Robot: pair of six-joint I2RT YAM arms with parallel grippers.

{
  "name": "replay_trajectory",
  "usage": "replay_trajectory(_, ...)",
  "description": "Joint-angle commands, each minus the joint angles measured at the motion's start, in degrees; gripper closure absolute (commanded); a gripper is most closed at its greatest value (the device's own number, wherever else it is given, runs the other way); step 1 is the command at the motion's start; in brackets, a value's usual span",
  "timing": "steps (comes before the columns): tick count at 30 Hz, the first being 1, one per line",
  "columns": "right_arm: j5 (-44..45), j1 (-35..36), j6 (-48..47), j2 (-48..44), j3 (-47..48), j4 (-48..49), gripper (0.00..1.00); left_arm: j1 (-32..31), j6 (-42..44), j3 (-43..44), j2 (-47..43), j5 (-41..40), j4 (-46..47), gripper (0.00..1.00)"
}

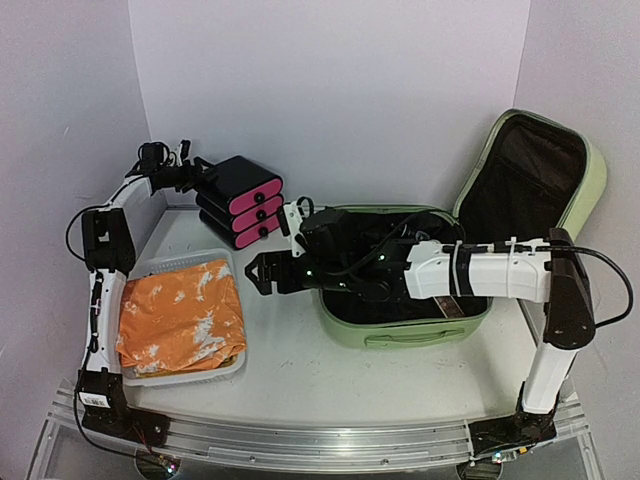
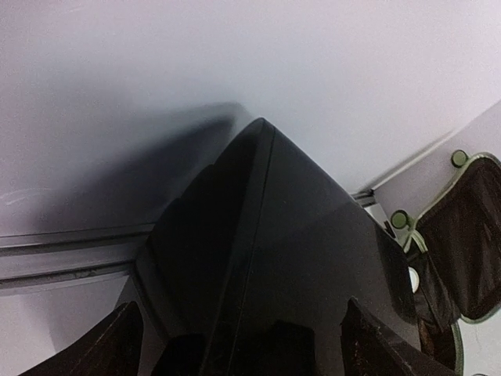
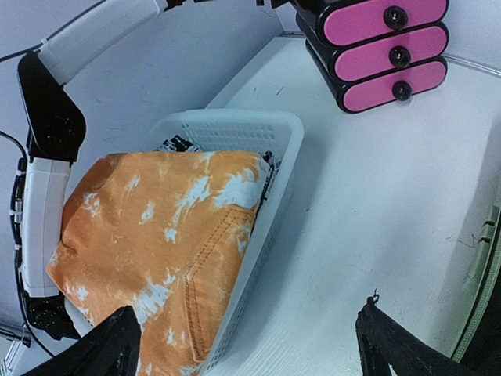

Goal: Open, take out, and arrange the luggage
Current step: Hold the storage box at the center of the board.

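Nearest, at the table [image 1: 300, 385] edge, bolted far apart: both arm bases.

Just beyond, on the left: white basket [image 1: 200, 375], heaped with an orange, white-blotched cloth [image 1: 180, 320] spilling over the rim on the side of the left arm [image 1: 108, 240].

Midway, hovering over bare table between basket and luggage [image 1: 400, 335]: right gripper [image 1: 253, 275], fingers [image 3: 117, 348] spread wide, nothing between them. From its wrist view: basket and cloth below left, white table below right, a strip of green shell at the far right edge.

Right of centre, resting on the table: the luggage, light green, unzipped and open. Lid raised, leaning back toward the right wall, black lining exposed. Stretched across the open shell from the right: right arm [image 1: 500, 270]. Contents under the arm dark, too hidden to name.

Farthest, at the back left by the wall corner: black drawer box [image 1: 240, 200], three pink fronts stacked, turned toward the near right, sitting at a tilt. Behind it: left gripper [image 1: 205, 180], fingers [image 2: 117, 348] far apart, one on each side of the box's glossy black back. Pressing on the box or merely beside it: cannot tell. Box on the table or lifted off it: cannot tell either.
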Motion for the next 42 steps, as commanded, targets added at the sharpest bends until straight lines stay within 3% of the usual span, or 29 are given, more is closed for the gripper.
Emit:
replay_trajectory(1, 3.25, -0.51, 0.06, -3.34, 0.41, -0.35, 0.05, -1.68, -0.23, 2.3, 1.28, 15.12, 1.93, 0.15)
replay_trajectory(5, 9.54, -1.43, 1.3, -3.05, 2.23, -3.17, 0.06, -2.8, -0.96, 4.33, 3.44, 21.12, 2.11, 0.2)
replay_trajectory(10, 15.8, -5.99, 2.96, -0.41, 6.5, -5.97, 0.07, -6.06, 1.55, -0.69, 1.35, 21.02, 2.19, 0.24)
replay_trajectory(16, 12.84, -12.74, 2.05, 8.74, 17.6, -5.71, 0.08, -6.57, 2.29, -5.72, -1.75, 17.42, 2.47, 0.27)
replay_trajectory(26, 5.18, -14.72, 6.83, 28.62, 40.76, 0.66, 0.1, -6.46, 2.0, -11.03, -6.14, 10.74, 5.43, 0.16)
replay_trajectory(34, -1.65, -15.42, 7.91, 36.69, 44.86, 10.45, 0.18, -5.55, 1.93, -10.88, -7.47, 11.04, 5.89, 0.18)
replay_trajectory(42, -8.07, -15.27, -0.93, 41.0, 47.52, 16.86, 0.21, -4.84, 1.77, -10.0, -7.03, 14.36, 5.91, 0.2)
